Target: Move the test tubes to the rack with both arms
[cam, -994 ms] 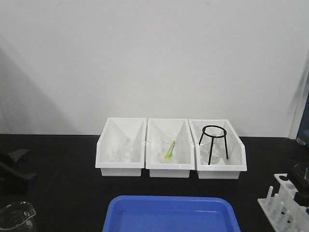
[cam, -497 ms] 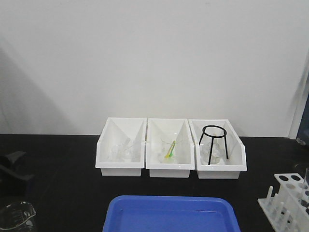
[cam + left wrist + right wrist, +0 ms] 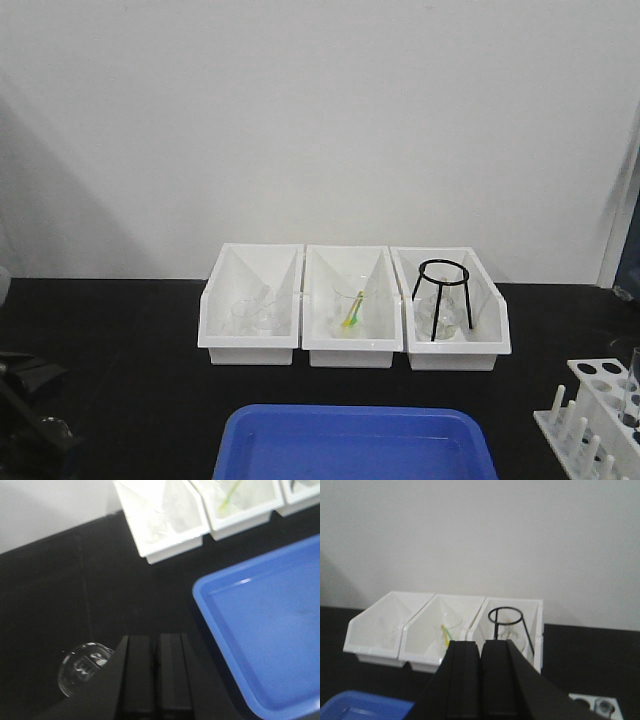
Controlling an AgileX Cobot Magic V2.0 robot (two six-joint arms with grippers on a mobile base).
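Note:
The white rack (image 3: 596, 410) stands at the table's front right corner, and a slim clear test tube (image 3: 633, 385) stands upright in it at the frame's edge. In the right wrist view only the rack's corner (image 3: 594, 703) shows at the bottom right. My right gripper (image 3: 481, 647) is shut with nothing between its fingers, up above the table and facing the bins. It is out of the front view. My left gripper (image 3: 156, 642) is also shut and empty, low over the black table beside a clear beaker (image 3: 81, 668). The left arm (image 3: 28, 395) shows at the front view's bottom left.
Three white open-front bins (image 3: 353, 345) line the back of the black table; the right one holds a black wire tripod (image 3: 441, 297). A blue tray (image 3: 352, 443) lies at the front centre, and its edge (image 3: 260, 630) is just right of my left gripper.
The right gripper, by the rack a second ago, has left the front view. The left arm has dropped lower at the bottom left and now covers the beaker there.

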